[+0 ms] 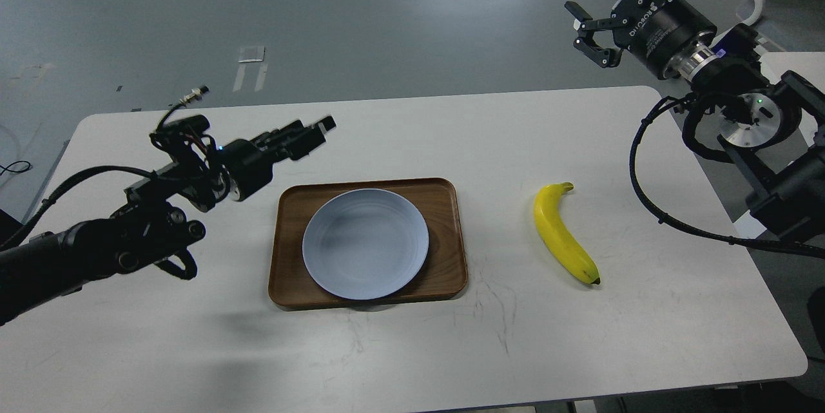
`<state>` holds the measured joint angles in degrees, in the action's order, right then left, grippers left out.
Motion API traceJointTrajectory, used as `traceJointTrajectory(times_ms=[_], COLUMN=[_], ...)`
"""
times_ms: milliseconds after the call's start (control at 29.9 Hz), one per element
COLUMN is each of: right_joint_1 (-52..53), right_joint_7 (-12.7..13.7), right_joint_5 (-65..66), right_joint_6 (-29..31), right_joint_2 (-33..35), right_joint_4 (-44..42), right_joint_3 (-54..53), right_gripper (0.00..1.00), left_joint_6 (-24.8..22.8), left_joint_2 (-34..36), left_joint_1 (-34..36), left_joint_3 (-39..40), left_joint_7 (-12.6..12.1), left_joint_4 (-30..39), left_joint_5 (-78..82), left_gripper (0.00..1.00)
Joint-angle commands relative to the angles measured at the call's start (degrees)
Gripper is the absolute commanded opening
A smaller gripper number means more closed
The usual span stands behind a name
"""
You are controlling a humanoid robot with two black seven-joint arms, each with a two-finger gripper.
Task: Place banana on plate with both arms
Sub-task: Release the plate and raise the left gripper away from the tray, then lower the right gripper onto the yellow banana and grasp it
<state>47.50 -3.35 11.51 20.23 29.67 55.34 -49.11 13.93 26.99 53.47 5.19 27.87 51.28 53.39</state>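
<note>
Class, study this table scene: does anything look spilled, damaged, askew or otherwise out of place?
Nothing stands out. The plate sits flat in the wooden tray, and the banana lies whole on the table to its right. Only faint scuff marks show on the tabletop.

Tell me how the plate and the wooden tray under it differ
The plate is round and pale blue-grey; the tray is rectangular with rounded corners and brown wood. The plate is smaller and sits inside the tray, which rests directly on the white table. Both are shallow and hold nothing else; the banana lies apart on the table.
</note>
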Motion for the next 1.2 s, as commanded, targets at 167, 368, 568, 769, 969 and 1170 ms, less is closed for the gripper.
traceJointTrajectory(times_ms=[167,368,568,769,969,1170], right_joint_1=[0.2,-0.1,-0.1,-0.2,0.6,0.5], right_joint_7=[-7.6,-8.0,-7.9,-12.2,-9.8,-0.9], right_joint_5=[42.9,69.7,56.9,45.5,63.8,73.7], right_joint_6=[-5.2,-16.3,-23.0,-22.8,-24.3,-26.5], right_joint_2=[12.7,16.1,13.9,14.2,14.1,14.1], right_joint_4=[15.0,20.0,17.5,18.2,19.7,19.7], right_joint_3=[10.9,25.0,25.3,29.3,39.3,45.9], right_gripper=[1.0,1.0,1.0,1.0,1.0,1.0], left_joint_6=[-19.5,-18.8,-18.6,-17.5,-17.4,-17.4], left_joint_2=[0.0,-0.7,-0.4,-0.7,-0.9,-0.8], left_joint_1=[5.9,4.8,3.3,3.0,2.3,1.1], left_joint_3=[14.2,16.8,17.8,17.9,17.8,17.8], left_joint_7=[-10.1,-17.2,-17.1,-14.3,-14.2,-14.0], left_joint_4=[-0.6,-0.6,-0.6,-0.6,-0.6,-0.6], left_joint_5=[-35.9,-41.3,-41.3,-40.7,-40.6,-40.5], left_gripper=[0.98,0.98,0.98,0.98,0.98,0.98])
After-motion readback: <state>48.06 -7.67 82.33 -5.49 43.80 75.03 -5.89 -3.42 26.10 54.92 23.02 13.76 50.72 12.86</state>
